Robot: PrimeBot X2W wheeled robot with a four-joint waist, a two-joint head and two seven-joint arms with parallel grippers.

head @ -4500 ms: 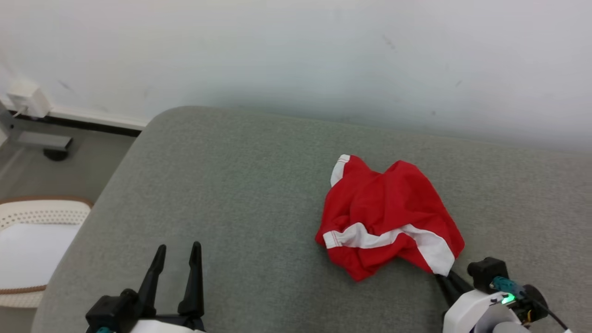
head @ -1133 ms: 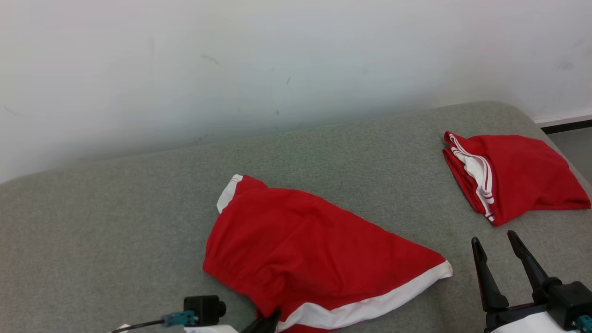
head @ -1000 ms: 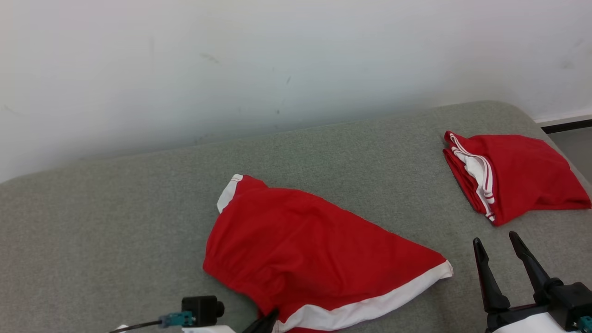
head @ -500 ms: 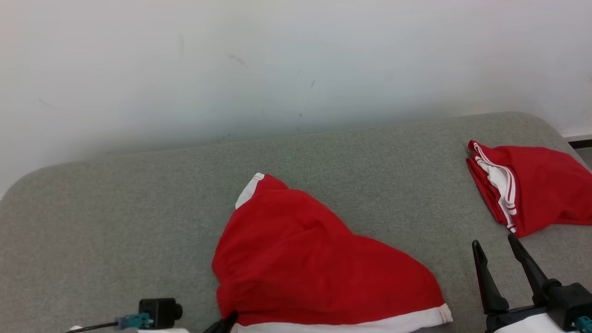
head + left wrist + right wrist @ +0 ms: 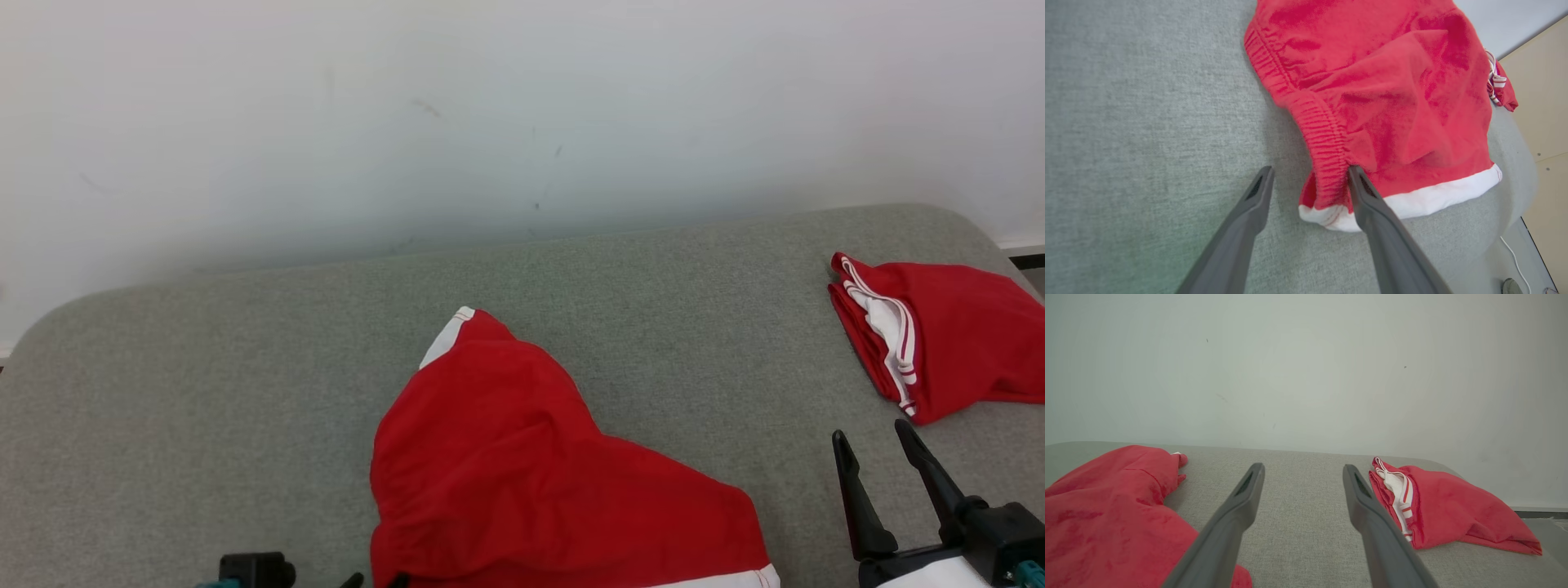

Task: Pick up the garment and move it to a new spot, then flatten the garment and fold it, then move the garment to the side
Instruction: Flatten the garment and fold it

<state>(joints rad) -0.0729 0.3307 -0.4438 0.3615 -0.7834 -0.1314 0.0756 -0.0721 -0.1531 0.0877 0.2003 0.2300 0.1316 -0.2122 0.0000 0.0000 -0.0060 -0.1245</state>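
One garment (image 5: pixel 1380 81) corner hides behind left fingers (image 5: pixel 1384 237).

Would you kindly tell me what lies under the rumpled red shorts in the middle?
The shorts lie on the grey cushion, which shows along their edges. The cloth covers the patch beneath, so anything tucked under it cannot be seen.

No legible text, labels, brands, numbers or signs
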